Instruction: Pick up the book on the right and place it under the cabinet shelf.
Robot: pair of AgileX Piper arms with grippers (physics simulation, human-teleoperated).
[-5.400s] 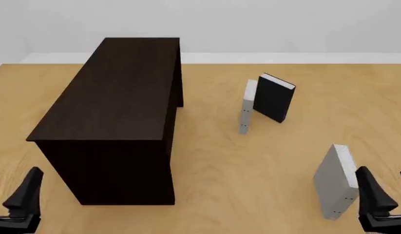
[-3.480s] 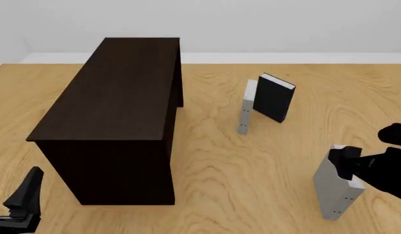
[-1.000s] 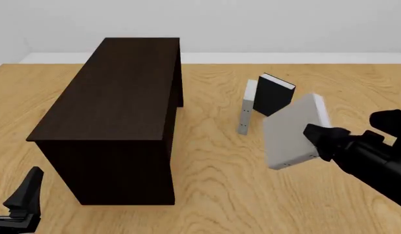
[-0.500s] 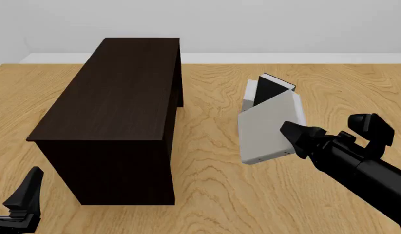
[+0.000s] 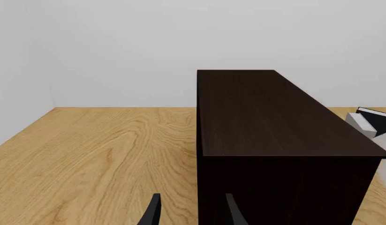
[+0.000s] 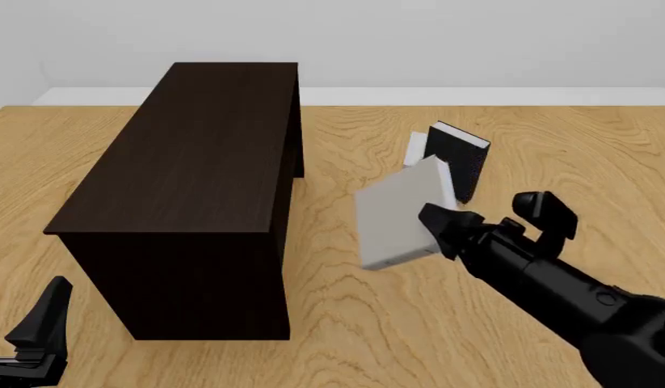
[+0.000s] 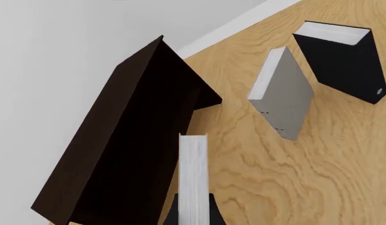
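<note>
Center of the front frame, off the table: book [image 6: 397, 218] | right gripper [image 6: 431, 222] clamped on it | cabinet shelf [image 6: 192, 162] just left | left gripper [image 6: 35, 339] lower-left corner, fingers apart, holding nothing

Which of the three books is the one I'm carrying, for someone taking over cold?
Start from the big dark cabinet shelf on the table's left side. Just right of it, the right gripper holds the book tilted in the air. Unlike the black book and the pale grey book standing on the table behind, it is light grey and off the table.
</note>
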